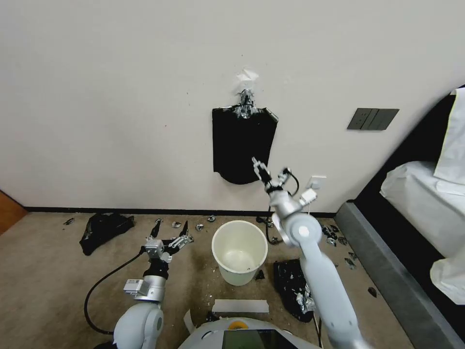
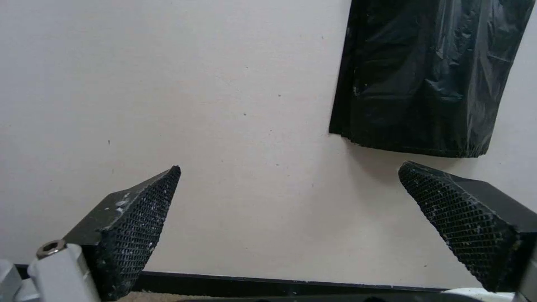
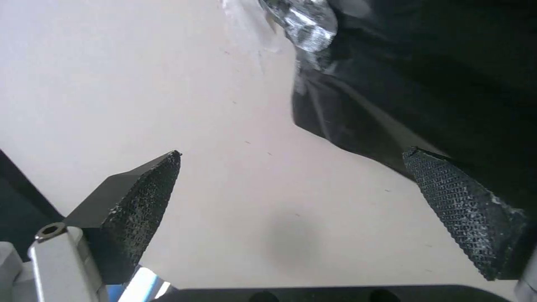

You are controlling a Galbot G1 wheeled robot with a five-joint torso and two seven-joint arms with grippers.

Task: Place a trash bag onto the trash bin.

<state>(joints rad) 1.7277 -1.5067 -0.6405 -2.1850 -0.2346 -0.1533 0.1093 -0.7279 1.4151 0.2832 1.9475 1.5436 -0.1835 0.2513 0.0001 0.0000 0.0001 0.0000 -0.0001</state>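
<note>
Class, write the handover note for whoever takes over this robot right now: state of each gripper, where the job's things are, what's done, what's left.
Right gripper: open, empty, raised near the lower right edge of the black bag bundle taped to the wall.
Left gripper: open, empty, well above the floor, left of the trash bin.
Bin stands upright on the floor below the bundle, unlined.
Under way: right arm is moving toward the bundle.
Left: pull a bag free, open it, fit it over the bin's rim.
</note>
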